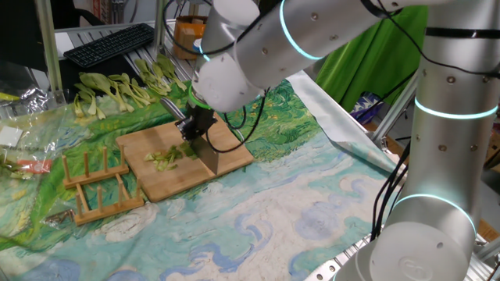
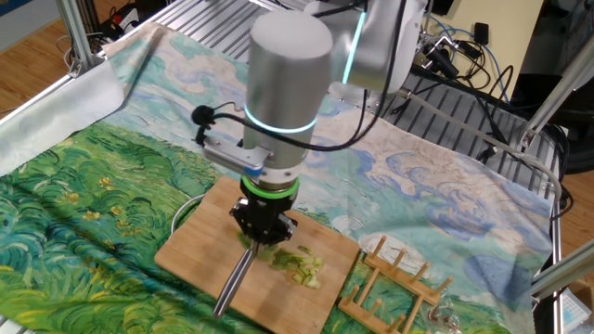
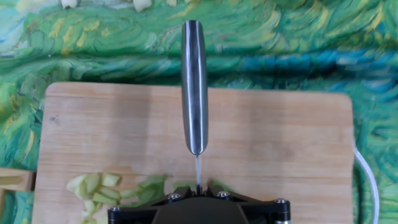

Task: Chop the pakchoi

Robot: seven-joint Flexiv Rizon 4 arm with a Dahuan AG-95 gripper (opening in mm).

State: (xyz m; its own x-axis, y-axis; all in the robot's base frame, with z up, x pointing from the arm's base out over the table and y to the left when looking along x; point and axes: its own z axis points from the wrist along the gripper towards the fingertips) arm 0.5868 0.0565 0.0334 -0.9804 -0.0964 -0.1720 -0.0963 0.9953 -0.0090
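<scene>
In the hand view, the black gripper [image 3: 198, 208] fills the bottom edge at six o'clock, its fingers drawn together on a knife [image 3: 194, 87]. The steel handle runs from the centre straight up toward twelve o'clock, and only a thin line of blade shows below it, edge-on. The knife stands over a wooden cutting board [image 3: 280, 149]. The pakchoi [image 3: 99, 190] lies as a small heap of pale green cut pieces at about seven o'clock on the board, just left of the blade; a few pieces reach toward the blade, though whether they touch it is hard to tell. Beyond the board's far edge the green painted cloth [image 3: 298, 43] covers the table.

In one fixed view, the gripper [image 1: 197, 127] points down over the board [image 1: 226, 160], with the broad blade [image 1: 208, 154] resting upright on the wood. The chopped pakchoi [image 1: 166, 156] sits at nine o'clock from the blade. A wooden rack [image 1: 98, 183] lies near the board at about eight o'clock. Farther back, a group of whole green stalks [image 1: 125, 87] lies on the cloth, and a black keyboard [image 1: 109, 43] sits behind them.

From the other fixed view, the gripper [image 2: 264, 223] hangs over the board [image 2: 195, 250], the handle [image 2: 234, 283] slanting toward seven o'clock and the cut pieces [image 2: 299, 264] at four o'clock.
</scene>
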